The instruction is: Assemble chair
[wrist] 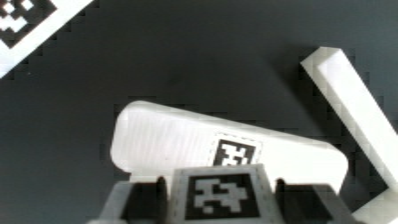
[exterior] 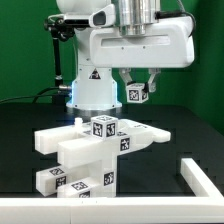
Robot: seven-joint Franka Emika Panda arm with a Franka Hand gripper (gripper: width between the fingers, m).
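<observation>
**Small tagged piece between my fingers, above the chair parts**

My gripper (exterior: 137,87) hangs above the dark table (exterior: 185,125), in front of my white base (exterior: 93,92). Between my fingertips sits a small white tagged piece (exterior: 138,95), its black-and-white marker facing the exterior camera. My jaws are closed in on it from both sides and it is off the table, so I am pinching it.

Below me, on the table, the chair pieces (exterior: 95,150) are gathered into one chunky white cluster. A flat panel (exterior: 140,135) lies nearest under my fingers, reaching toward the exterior view's right. A tagged cube (exterior: 104,127) stands on top of the cluster, and lower blocks (exterior: 55,179) with more markers stretch toward the exterior view's left and the front.

The white border rail (exterior: 200,182) lies at the exterior view's lower right, apart from the cluster.

In my wrist view, the tagged piece (wrist: 217,195) I hold fills the near edge. Beyond it lies the flat white panel (wrist: 187,138) with a marker on it, and the rail (wrist: 347,95) runs beside that panel, not touching it.
</observation>
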